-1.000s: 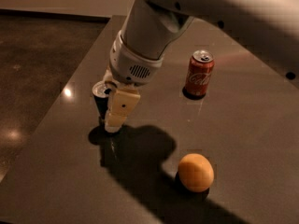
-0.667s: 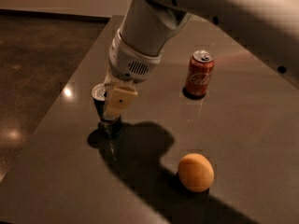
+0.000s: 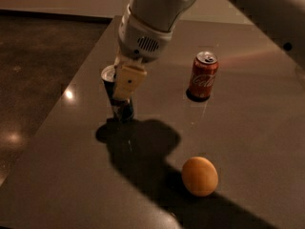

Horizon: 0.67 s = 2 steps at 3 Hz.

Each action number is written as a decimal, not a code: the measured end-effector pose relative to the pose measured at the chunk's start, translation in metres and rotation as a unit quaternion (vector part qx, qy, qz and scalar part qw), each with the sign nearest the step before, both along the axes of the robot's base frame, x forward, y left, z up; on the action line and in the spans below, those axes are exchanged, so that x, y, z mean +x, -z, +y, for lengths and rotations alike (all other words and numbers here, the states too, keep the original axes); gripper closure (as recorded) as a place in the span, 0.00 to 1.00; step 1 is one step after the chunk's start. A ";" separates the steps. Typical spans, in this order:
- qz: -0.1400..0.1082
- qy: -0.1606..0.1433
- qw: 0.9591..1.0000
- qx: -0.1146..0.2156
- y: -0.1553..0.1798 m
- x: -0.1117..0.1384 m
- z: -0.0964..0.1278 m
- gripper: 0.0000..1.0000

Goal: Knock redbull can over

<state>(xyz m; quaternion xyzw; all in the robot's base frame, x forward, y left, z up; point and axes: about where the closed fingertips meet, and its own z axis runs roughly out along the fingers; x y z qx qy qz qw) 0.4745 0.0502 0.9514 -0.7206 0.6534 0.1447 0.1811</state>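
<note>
The redbull can (image 3: 119,108) is held up over the left of the dark table, a slim dark can with a silver top; its middle is hidden. My gripper (image 3: 127,84) hangs from the white arm right in front of the can, its cream finger (image 3: 127,82) covering the can's upper half. The gripper holds the can.
A red Coca-Cola can (image 3: 203,76) stands upright to the right of the arm. An orange (image 3: 199,175) lies nearer the front. The table's left edge (image 3: 57,111) runs close beside the redbull can, with a dark shiny floor beyond it.
The arm and gripper have lifted and drawn slightly back towards the far side. The redbull can has moved with them.
</note>
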 end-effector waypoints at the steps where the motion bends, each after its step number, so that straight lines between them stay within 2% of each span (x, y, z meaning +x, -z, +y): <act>1: -0.034 0.014 0.998 -0.051 -0.009 0.013 -0.009 1.00; 2: -0.075 0.013 0.988 -0.136 -0.001 0.025 -0.025 1.00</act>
